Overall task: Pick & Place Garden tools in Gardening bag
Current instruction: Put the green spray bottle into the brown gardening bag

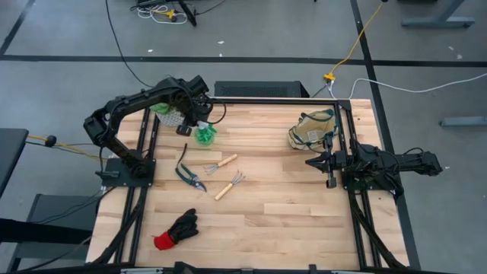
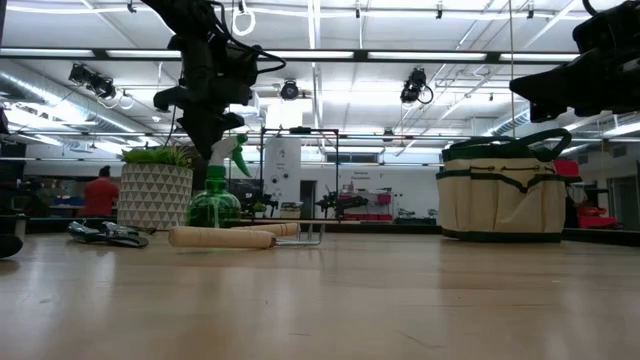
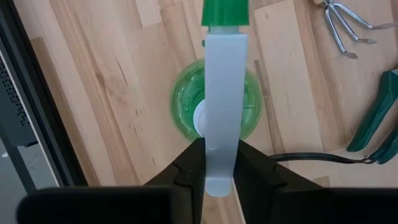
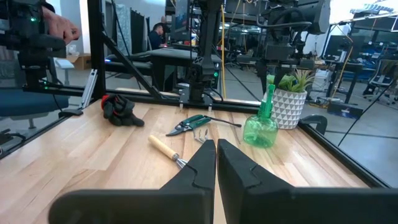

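Worktop (image 1: 304,221) room is widest across the middle and the near right part, where bare wood runs between the tools and the right edge. Near the far left corner the left gripper (image 3: 219,163) sits directly over the green spray bottle (image 1: 204,134), its two dark fingers (image 3: 186,174) pressed against either side of the bottle's pale trigger head, grasping it while the bottle stands upright on the wood just beside the white plant pot (image 1: 172,118). Toward the middle of the worktop lie the pruning shears (image 1: 189,175), then the wooden-handled fork (image 1: 221,164) and the wooden-handled rake (image 1: 228,186), near one another but apart. The black glove with red cuff (image 1: 176,229) rests alone close to the near left corner. The gardening bag (image 1: 313,130) stands upright by the far right corner, close to the right edge, with its green-trimmed pockets facing out. The right gripper (image 1: 313,162) waits at the right edge just on the near side of the bag, clenched with nothing between its fingers. No readable writing or brand shows on the bottle, bag or tools.
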